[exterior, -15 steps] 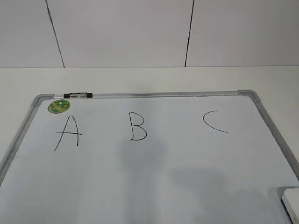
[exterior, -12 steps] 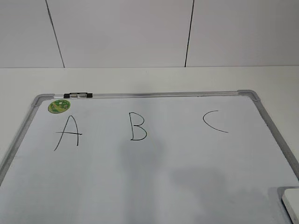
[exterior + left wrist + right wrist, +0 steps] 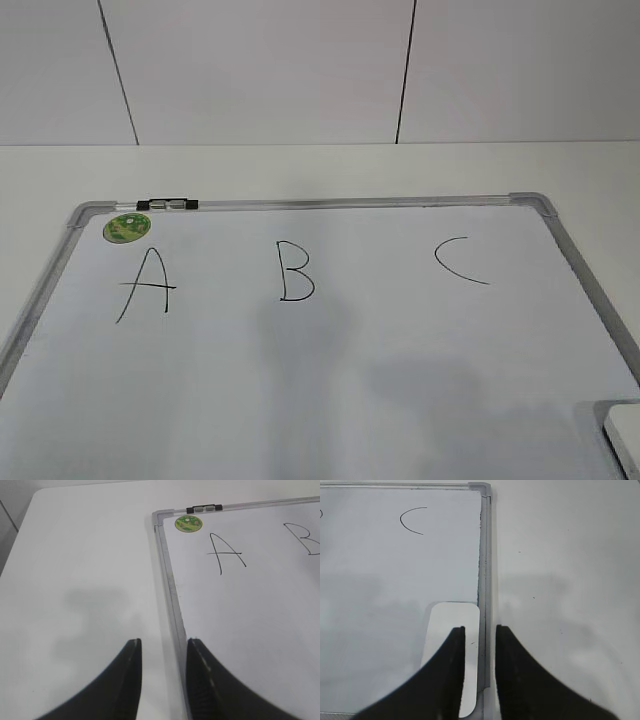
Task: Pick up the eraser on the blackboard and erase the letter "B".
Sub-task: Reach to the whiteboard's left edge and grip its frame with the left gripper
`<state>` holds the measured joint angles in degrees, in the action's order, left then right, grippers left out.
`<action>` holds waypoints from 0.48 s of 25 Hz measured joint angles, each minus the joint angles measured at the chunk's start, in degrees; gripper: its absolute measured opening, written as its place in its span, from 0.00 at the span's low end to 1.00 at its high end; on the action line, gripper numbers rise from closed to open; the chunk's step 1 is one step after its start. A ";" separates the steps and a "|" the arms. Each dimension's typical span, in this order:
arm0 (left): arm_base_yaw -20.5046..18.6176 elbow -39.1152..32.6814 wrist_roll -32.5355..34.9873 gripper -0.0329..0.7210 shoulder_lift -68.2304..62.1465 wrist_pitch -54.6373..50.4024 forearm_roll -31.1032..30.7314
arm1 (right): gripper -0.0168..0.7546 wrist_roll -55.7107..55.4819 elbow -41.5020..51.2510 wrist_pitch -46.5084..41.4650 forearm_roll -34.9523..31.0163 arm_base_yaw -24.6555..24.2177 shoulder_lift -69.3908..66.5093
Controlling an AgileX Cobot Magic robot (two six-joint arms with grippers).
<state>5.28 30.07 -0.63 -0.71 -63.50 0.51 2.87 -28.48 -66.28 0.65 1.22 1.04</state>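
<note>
My right arm hangs over the eraser point(image 3: 451, 645) at the blackboard's point(image 3: 330, 380) right edge, with nothing yet held.

From my remote seat, the right fingers point(image 3: 480, 629) stand slightly parted and empty, the white eraser lying flat on the board just below and left of them, hard against the silver frame. The left fingers point(image 3: 164, 642) (also parted and empty) straddle the board's left frame edge, one tip over the white desk point(image 3: 80, 580), the other over the board. The letter "B" point(image 3: 296, 271) sits ahead and well left of the right fingers, between the "A" point(image 3: 146, 284) and the "C" point(image 3: 459, 260); a green magnet point(image 3: 126, 227) lies beside the "A".
</note>
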 joint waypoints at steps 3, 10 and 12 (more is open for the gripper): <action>0.00 0.00 0.00 0.36 0.00 0.00 0.00 | 0.25 0.00 0.00 0.00 0.00 0.00 0.00; 0.00 0.00 0.00 0.36 0.00 0.00 0.00 | 0.29 0.00 0.00 0.00 0.00 0.00 0.00; 0.00 0.00 0.00 0.36 0.00 0.00 0.00 | 0.32 0.00 0.00 0.00 0.00 0.00 0.00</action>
<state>5.28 30.07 -0.63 -0.71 -63.50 0.51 2.87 -28.48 -66.28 0.65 1.22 1.04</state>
